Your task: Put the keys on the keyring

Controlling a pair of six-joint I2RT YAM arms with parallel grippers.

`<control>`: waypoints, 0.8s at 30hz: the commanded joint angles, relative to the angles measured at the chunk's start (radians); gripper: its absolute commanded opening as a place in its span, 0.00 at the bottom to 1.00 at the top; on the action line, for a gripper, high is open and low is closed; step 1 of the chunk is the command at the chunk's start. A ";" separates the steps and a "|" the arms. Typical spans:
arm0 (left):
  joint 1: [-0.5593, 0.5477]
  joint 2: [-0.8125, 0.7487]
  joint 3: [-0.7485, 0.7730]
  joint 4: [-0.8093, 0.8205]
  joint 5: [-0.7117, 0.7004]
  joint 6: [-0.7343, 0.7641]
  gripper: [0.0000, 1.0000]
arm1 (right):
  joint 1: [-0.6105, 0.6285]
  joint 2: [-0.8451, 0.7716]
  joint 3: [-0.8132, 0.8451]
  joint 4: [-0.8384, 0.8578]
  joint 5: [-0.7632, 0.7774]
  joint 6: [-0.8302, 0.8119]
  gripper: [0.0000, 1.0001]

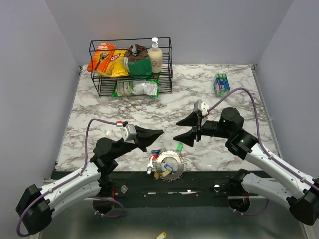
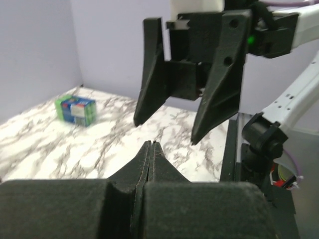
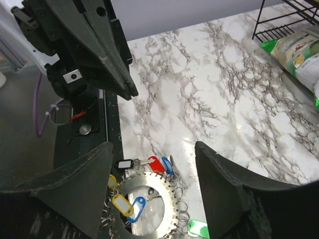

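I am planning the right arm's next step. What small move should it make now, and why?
Probably lower the open right hand toward the keys: they lie untouched by the table's front edge, and the left hand is shut, holding nothing.

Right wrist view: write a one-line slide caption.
Open right end effector hovers above tagged keys on a marble table, left end effector opposite.

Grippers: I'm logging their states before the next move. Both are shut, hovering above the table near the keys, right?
Not quite. Only the left gripper is shut; the right gripper is open, its jaws spread wide, as the left wrist view shows. Both hover above the table near the keys.
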 commanded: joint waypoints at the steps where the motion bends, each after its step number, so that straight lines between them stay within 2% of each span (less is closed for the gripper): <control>1: 0.016 -0.042 -0.032 -0.155 -0.154 0.023 0.00 | -0.004 0.024 -0.035 0.039 0.052 0.030 0.76; 7: 0.039 -0.001 0.017 -0.308 -0.166 -0.012 0.00 | -0.004 0.126 -0.079 0.015 0.054 0.062 0.80; 10: 0.047 0.034 0.050 -0.379 -0.192 -0.046 0.15 | -0.004 0.186 -0.085 -0.018 0.060 0.094 0.80; 11: 0.050 0.046 0.058 -0.397 -0.201 -0.061 0.31 | -0.006 0.205 -0.088 -0.022 0.071 0.104 0.80; 13: 0.059 0.059 0.090 -0.460 -0.247 -0.081 0.50 | -0.004 0.224 -0.098 -0.028 0.079 0.133 0.80; 14: 0.062 0.069 0.102 -0.485 -0.264 -0.092 0.66 | -0.003 0.235 -0.111 -0.032 0.085 0.147 0.80; 17: 0.083 0.086 0.149 -0.572 -0.313 -0.118 0.81 | 0.000 0.300 -0.130 -0.048 0.085 0.185 0.77; 21: 0.111 0.093 0.207 -0.687 -0.372 -0.141 0.95 | 0.083 0.408 -0.113 -0.079 0.141 0.188 0.69; 24: 0.151 0.094 0.248 -0.771 -0.419 -0.169 0.99 | 0.137 0.498 -0.076 -0.108 0.146 0.213 0.42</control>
